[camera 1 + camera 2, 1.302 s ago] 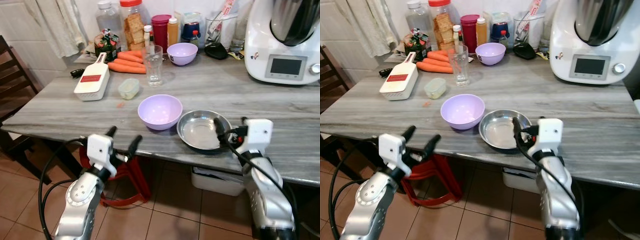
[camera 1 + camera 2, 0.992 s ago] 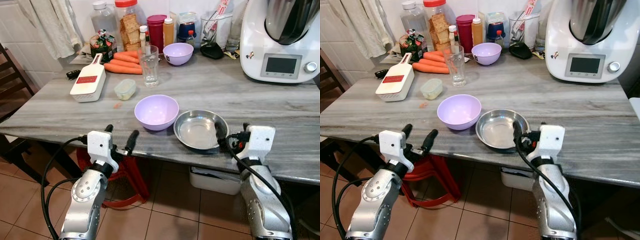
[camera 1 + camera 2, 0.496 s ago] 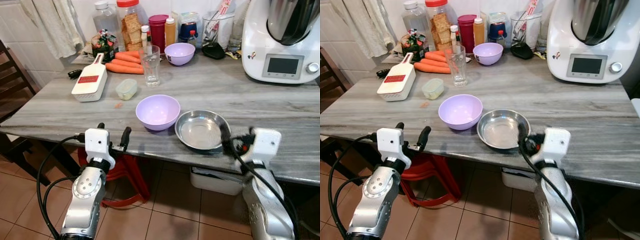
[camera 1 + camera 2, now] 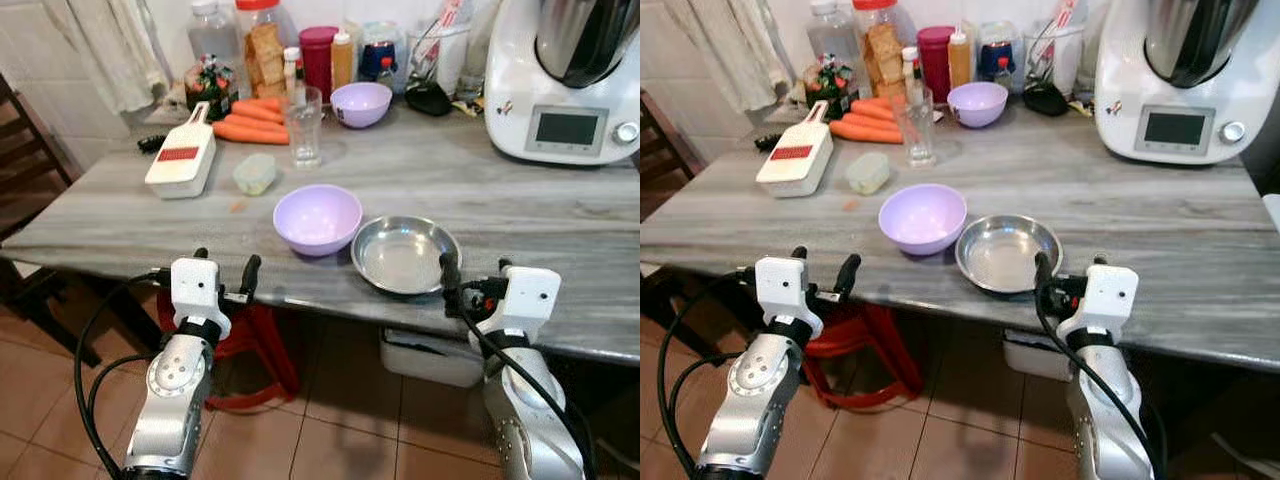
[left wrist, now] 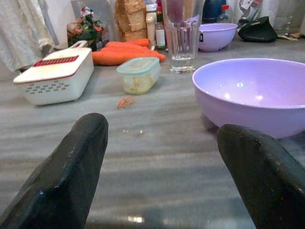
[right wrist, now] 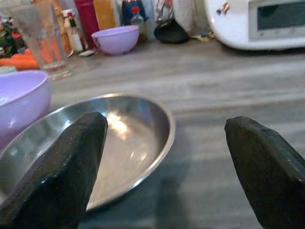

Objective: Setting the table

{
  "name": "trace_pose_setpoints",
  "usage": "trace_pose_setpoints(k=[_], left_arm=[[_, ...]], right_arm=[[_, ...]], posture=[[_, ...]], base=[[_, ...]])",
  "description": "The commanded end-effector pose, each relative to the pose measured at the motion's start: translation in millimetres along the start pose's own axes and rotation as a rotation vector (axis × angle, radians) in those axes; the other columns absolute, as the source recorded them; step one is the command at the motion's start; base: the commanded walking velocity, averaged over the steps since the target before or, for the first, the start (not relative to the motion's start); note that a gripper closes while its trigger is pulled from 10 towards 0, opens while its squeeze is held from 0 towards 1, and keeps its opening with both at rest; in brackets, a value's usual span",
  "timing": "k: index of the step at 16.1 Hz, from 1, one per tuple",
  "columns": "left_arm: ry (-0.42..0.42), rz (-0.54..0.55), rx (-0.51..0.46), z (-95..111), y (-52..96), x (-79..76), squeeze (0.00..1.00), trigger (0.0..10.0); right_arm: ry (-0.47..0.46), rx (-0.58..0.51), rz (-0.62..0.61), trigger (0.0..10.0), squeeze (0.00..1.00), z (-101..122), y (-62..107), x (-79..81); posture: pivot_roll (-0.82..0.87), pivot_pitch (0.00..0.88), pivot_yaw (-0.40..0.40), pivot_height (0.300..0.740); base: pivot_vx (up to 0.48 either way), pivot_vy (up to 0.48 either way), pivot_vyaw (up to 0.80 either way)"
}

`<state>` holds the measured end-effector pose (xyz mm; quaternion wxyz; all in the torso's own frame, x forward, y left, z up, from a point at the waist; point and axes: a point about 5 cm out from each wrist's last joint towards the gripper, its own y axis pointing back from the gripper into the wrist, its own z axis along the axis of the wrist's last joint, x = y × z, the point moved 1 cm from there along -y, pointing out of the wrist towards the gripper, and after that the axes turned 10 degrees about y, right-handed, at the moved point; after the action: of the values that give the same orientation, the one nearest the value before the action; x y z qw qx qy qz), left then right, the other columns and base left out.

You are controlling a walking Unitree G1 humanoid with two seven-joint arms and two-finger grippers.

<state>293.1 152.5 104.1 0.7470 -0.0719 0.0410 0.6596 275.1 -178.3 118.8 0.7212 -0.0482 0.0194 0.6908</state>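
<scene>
**Mira:** Steel first: the metal dish (image 4: 405, 255) sits near the front edge of the grey table (image 4: 560, 230), shallow, shiny and empty, its rim touching or just beside the lavender bowl (image 4: 318, 218) on its left.

**Jon:** And the grippers?

**Mira:** The right gripper (image 4: 472, 272) hovers at the table's edge just beside the dish's near right rim, fingers spread wide and gripping nothing. The right wrist view looks between them across the dish. The left gripper (image 4: 225, 268) is also parted and empty, at the front edge and well short of the bowl, which fills much of its wrist view.

**Jon:** What could go wrong?

**Mira:** My guess is the rim. It's thin, low and slick, so a finger that lands on top instead of straddling it could skate off or push the dish into the bowl. A one-sided pinch might also tip the dish as it lifts.

**Jon:** Anything further back?

**Mira:** A drinking glass (image 4: 304, 124) stands beyond the bowl, with a small lidded tub (image 4: 256, 172), a white grater (image 4: 183, 156) and carrots (image 4: 252, 128) to its left. A second lavender bowl (image 4: 361, 102) and a white kitchen machine (image 4: 575, 75) sit at the back.
</scene>
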Motion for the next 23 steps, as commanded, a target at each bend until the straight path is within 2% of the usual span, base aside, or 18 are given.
trace_pose_setpoints(k=[1, 15, 23], left_arm=[[-0.011, 0.011, 0.015, -2.0, 0.7, 3.6, 0.00, 10.0], [-0.029, -0.001, 0.021, -3.0, 1.1, 2.8, 0.00, 10.0], [-0.029, -0.045, 0.014, -2.5, 0.0, -1.6, 0.00, 10.0]], right_arm=[[-0.006, -0.002, 0.018, 10.0, 0.00, 2.0, 1.3, 3.6], [-0.014, 0.000, 0.016, 10.0, 0.00, 0.4, 1.3, 3.7], [-0.017, 0.002, 0.025, 10.0, 0.00, 0.3, -0.2, 5.9]], posture=[[-0.07, 0.000, 0.113, 0.740], [-0.06, 0.000, 0.119, 0.740], [-0.06, 0.000, 0.120, 0.740]], base=[[-0.277, 0.000, 0.00], [-0.287, 0.000, 0.00], [-0.252, 0.000, 0.00]])
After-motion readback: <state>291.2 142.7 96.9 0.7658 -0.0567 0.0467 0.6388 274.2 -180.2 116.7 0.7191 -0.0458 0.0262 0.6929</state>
